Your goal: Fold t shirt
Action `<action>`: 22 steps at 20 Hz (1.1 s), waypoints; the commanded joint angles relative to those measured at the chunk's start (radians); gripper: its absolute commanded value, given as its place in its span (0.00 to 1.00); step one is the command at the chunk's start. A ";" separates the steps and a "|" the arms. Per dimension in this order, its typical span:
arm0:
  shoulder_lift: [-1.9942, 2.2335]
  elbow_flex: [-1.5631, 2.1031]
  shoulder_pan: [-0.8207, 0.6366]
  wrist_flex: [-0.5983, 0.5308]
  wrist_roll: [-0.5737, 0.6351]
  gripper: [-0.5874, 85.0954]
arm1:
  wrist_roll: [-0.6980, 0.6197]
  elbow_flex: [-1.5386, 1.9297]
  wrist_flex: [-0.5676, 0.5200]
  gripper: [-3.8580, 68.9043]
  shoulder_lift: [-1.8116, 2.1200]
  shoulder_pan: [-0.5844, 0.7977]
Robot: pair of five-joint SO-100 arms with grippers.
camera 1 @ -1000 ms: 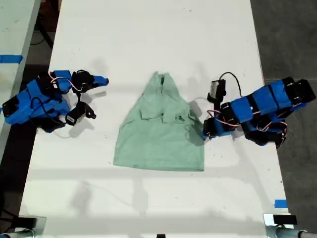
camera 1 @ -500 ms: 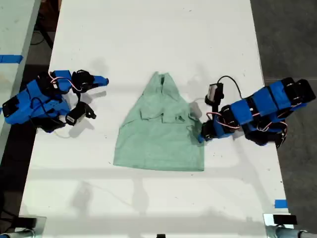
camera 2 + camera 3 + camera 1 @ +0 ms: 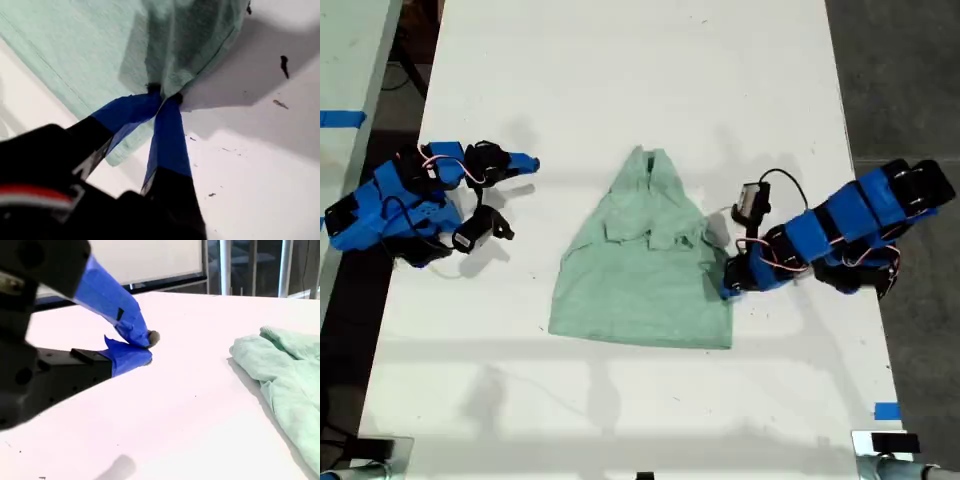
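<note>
Now first hand (image 3: 164, 96) clamped on t shirt (image 3: 645, 265) edge (slightly lifted)

Plain mint-green t shirt (image 3: 645, 270), white table (image 3: 620, 70), blue-taped claws.

t shirt (image 3: 642, 272) flat on table (image 3: 620, 80), hand (image 3: 727, 287) at its edge

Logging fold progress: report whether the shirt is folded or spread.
Partly folded: t shirt has both sleeves tucked inward, body still flat; my first gripper pinches its edge.
</note>
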 commanded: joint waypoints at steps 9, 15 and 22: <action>0.008 0.040 -0.012 0.002 -0.017 0.00 | -0.109 -0.360 0.554 0.03 0.313 0.058; 0.008 0.040 -0.014 0.003 -0.015 0.00 | -0.359 -0.813 0.353 0.05 -0.057 0.083; 0.008 0.040 -0.011 0.006 -0.017 0.00 | -0.414 -1.212 0.301 0.05 -0.641 0.107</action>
